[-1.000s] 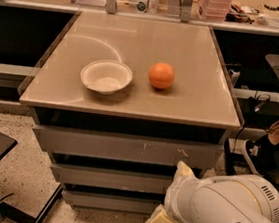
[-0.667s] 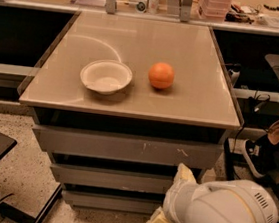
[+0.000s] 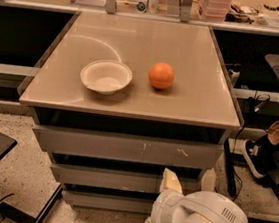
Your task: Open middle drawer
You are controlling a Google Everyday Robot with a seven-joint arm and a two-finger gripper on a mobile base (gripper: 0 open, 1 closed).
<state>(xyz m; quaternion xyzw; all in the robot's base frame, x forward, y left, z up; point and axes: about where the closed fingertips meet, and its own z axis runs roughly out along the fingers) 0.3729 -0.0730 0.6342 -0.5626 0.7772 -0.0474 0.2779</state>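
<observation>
Before pulling, note the gripper (image 3: 155, 204) low right, spread wide (holding nothing). Just beyond it, slightly up: middle drawer (image 3: 106, 178), running left to right.

I see a tan table (image 3: 197, 90), white bowl (image 3: 106, 76), orange fruit (image 3: 161, 76), plain grey middle drawer (image 3: 106, 178), speckled floor (image 3: 22, 170), and my cream tool (image 3: 156, 203) low by the drawers.

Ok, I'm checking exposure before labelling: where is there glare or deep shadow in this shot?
Camera view: a pale glare arc crosses the tabletop behind the bowl; the orange casts a small shadow at its base; the gap above the middle drawer is nearly black; the gripper, low right of centre in front of that drawer, is brightly lit.
</observation>
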